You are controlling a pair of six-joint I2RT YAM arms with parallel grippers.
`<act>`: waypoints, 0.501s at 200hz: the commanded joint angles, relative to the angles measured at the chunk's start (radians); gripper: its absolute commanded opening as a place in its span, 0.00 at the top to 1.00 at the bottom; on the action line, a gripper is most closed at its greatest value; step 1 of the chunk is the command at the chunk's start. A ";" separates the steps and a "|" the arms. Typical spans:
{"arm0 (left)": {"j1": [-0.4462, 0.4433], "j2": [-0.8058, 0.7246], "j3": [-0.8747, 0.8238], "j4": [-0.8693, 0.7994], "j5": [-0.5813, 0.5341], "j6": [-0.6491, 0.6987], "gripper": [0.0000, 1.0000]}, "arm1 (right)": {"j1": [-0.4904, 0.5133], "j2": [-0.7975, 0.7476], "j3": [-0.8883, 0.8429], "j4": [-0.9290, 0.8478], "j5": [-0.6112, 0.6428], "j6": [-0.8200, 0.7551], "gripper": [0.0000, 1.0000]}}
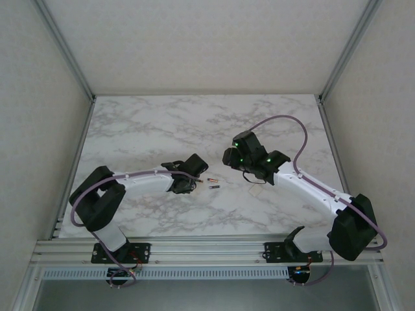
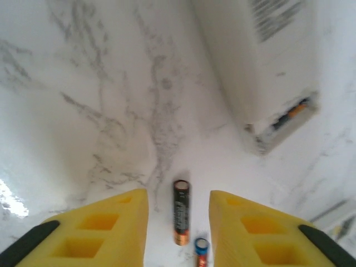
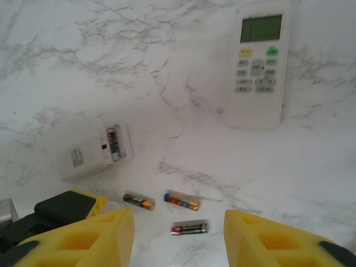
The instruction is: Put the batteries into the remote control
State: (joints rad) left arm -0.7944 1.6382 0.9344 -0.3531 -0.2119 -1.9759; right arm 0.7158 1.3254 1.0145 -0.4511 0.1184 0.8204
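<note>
A white remote control lies face down with its battery compartment open and one battery seated inside. Three loose batteries lie on the marble: a black-and-orange one, a blue-and-orange one and a black, red and silver one. My left gripper is open low over the table. The black-and-orange battery lies between its yellow fingers, touching neither. The blue-tipped battery is just beside it. My right gripper hangs open above the batteries with nothing in it.
A second white remote with a screen and buttons lies face up farther back. In the top view the left gripper and right gripper sit close together mid-table, the batteries between them. Metal frame rails border the table.
</note>
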 commanded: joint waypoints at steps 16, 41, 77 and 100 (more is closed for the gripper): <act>0.021 -0.272 -0.021 0.090 -0.319 0.429 0.49 | 0.026 0.037 -0.028 0.044 -0.145 0.258 0.53; 0.113 -0.439 -0.002 0.179 -0.199 1.057 0.46 | 0.100 0.115 -0.015 0.099 -0.159 0.522 0.52; 0.193 -0.608 0.091 0.048 0.052 1.667 0.28 | 0.166 0.281 0.115 -0.029 -0.112 0.902 0.55; 0.201 -0.631 0.114 -0.029 0.040 1.866 0.14 | 0.185 0.375 0.193 -0.122 -0.068 1.074 0.56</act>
State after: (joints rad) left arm -0.6048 1.0302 1.0264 -0.2687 -0.2337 -0.5339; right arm 0.8829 1.6367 1.1213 -0.4583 -0.0063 1.6043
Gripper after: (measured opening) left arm 0.799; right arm 0.442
